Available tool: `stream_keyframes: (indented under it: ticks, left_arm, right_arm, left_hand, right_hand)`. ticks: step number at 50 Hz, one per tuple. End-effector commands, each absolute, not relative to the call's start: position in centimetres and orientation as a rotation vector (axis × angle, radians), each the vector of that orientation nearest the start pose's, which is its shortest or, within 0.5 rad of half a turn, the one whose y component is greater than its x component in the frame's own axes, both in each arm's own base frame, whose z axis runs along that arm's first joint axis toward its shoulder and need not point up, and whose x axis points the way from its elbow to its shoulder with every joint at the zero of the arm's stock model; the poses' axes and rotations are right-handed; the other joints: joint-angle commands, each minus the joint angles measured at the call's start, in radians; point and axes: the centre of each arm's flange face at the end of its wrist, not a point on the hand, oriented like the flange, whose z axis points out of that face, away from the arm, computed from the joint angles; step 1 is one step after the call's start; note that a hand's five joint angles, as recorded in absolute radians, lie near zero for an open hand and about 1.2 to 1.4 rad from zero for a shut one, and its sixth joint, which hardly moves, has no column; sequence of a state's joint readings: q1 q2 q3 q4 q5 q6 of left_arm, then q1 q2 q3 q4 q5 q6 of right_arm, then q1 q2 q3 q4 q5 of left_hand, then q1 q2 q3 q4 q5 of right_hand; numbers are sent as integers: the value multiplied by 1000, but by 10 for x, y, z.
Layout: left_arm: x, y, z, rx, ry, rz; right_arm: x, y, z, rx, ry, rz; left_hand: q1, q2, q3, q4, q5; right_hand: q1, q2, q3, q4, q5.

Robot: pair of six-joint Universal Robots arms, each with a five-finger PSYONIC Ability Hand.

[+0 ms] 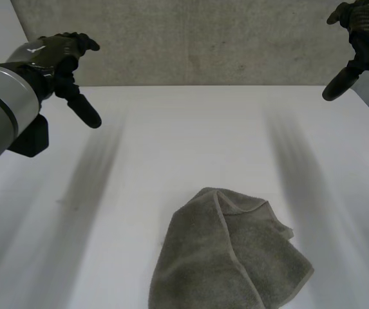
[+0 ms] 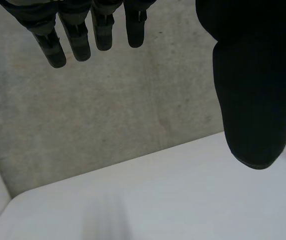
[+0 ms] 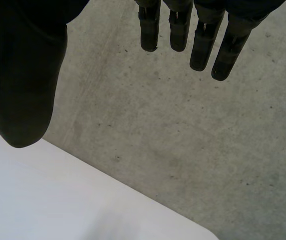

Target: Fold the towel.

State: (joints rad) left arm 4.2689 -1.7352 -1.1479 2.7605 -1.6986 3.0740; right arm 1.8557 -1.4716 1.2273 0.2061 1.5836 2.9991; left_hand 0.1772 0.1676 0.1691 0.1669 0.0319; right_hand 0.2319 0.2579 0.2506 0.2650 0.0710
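I'm seeing the towel [image 1: 229,257] lying in a rumpled heap at the table's [image 1: 184,129] near edge, a bit right of middle, with its near end running out of the head view. It's bunched, not flat, so I'd say folding isn't started.

Left hand [image 1: 58,55] is hanging over the far-left corner and right hand [image 1: 364,29] over the far-right corner. Both are well apart from the towel and holding nothing.

Handling, my guess: terry cloth, light, soft and limp — it's going to sag and drag rather than move as one piece, and there's nothing to break. One layer is lapping over another along a hem [image 1: 226,225] running from the heap's far end toward the near edge. I'm planning to pinch at a corner or on the hem, not mid-cloth, where I'd be grabbing two layers. The corner [image 1: 305,270] poking toward the right edge is looking easiest for the right hand. I can't tell where a second corner for the left is lying. Spreading flat comes first.

Views: head is giving me the towel's lie and both arms' places. Left wrist is giving me what head isn't — fingers [image 2: 78,40] straight, thumb [image 2: 252,100] wide of them, nothing between. Right wrist is reading the same: fingers [image 3: 202,45] straight, thumb [image 3: 23,90] apart. Both are looking past the fingertips at the far edge and the grey wall [image 1: 190,38].
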Motion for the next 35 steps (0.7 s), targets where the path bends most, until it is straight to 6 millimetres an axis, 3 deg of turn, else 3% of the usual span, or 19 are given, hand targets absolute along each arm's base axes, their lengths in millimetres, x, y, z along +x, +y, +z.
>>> stream_keyframes:
  ticks: [1,14,17,19,22,24,25,26,27,31,35]
  left_arm:
    - [-242,-241,357,294,2500,-2206]
    - [-244,-238,355,311,2508,-2201]
    - [-246,-236,352,333,2528,-2198]
    - [-248,-234,350,344,2541,-2188]
    - [-258,-224,338,429,2589,-2152]
    - [-266,-219,332,489,2617,-2135]
    - [-272,-214,326,545,2643,-2124]
    - [-282,-212,313,618,2691,-2082]
    - [-282,-212,313,619,2691,-2082]
    - [-306,-203,273,812,2817,-1910]
    - [-321,-190,249,944,2863,-1798]
  right_arm:
    - [217,-280,366,-435,2080,-2165]
    - [215,-283,363,-439,2099,-2155]
    - [218,-282,362,-494,2085,-2142]
    - [224,-281,355,-659,2074,-2126]
    - [227,-282,348,-769,2082,-2111]
    - [230,-278,332,-993,2135,-2033]
    - [230,-277,332,-994,2135,-2033]
    - [231,-273,326,-1085,2152,-1985]
    - [233,-269,318,-1169,2165,-1928]
    - [236,-267,301,-1275,2181,-1827]
    - [238,-269,279,-1318,2191,-1710]
  left_hand:
    - [-2,8,6,8,-31]
    - [-2,8,6,8,-31]
    - [-2,8,6,8,-31]
    - [-2,8,6,8,-31]
    - [4,14,12,14,-25]
    - [7,17,15,17,-22]
    - [10,19,18,20,-19]
    - [16,25,24,26,-14]
    - [16,25,24,26,-13]
    - [19,28,27,29,-11]
    - [25,34,33,35,-5]
  right_hand:
    - [-57,-83,-76,-90,-71]
    - [-57,-83,-76,-90,-71]
    - [-57,-83,-76,-90,-71]
    - [-57,-83,-76,-90,-71]
    - [-57,-83,-76,-90,-71]
    - [-57,-83,-76,-90,-71]
    - [-57,-83,-76,-90,-71]
    - [-57,-83,-76,-90,-71]
    - [-57,-83,-76,-90,-71]
    - [-57,-83,-76,-90,-71]
    - [-57,-83,-76,-90,-71]
